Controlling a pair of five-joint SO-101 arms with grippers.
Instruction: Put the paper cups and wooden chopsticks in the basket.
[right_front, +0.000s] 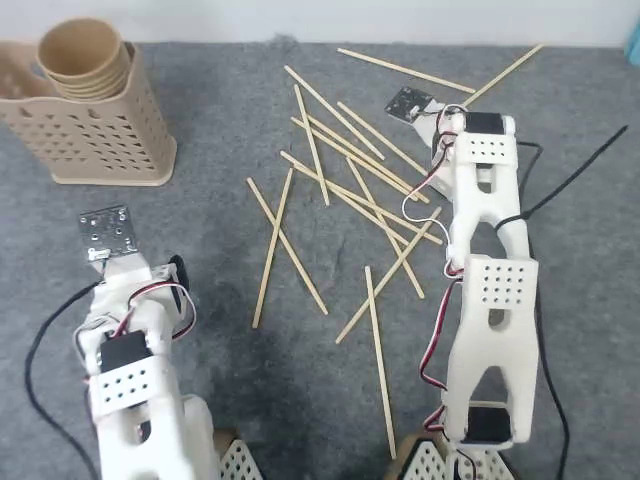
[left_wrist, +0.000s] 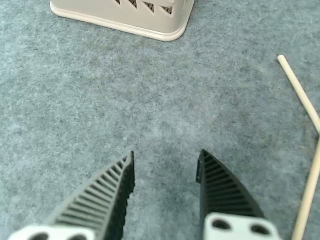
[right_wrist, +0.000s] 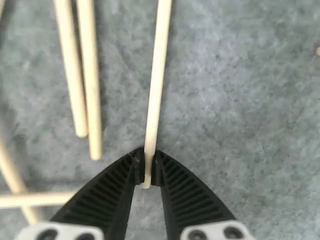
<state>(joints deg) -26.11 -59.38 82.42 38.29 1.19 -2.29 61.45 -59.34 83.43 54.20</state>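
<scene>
Left wrist view: the left end effector (left_wrist: 166, 154) is held released over the bare counter (right_front: 250, 400). Mid-counter, many loose chopsticks (right_front: 272, 248) are left scattered. Beyond them, one chopstick (right_wrist: 159, 75) is gripped at its end by the clenched right end effector (right_wrist: 147, 160). In the far left corner, the paper cups (right_front: 85, 55) are stacked inside the basket (right_front: 90, 140), so that part of the task is judged done and the chopstick part barely begun.

Bare carpet (right_front: 205, 215) lies between the basket (right_front: 100, 140) and scattered chopsticks (right_front: 311, 145).

Your right pincer (right_wrist: 145, 159) clamped on the end of one wooden chopstick (right_wrist: 159, 75), two more chopsticks (right_wrist: 89, 75) side by side just beside it, grey tabletop (right_wrist: 240, 100) beneath.
</scene>
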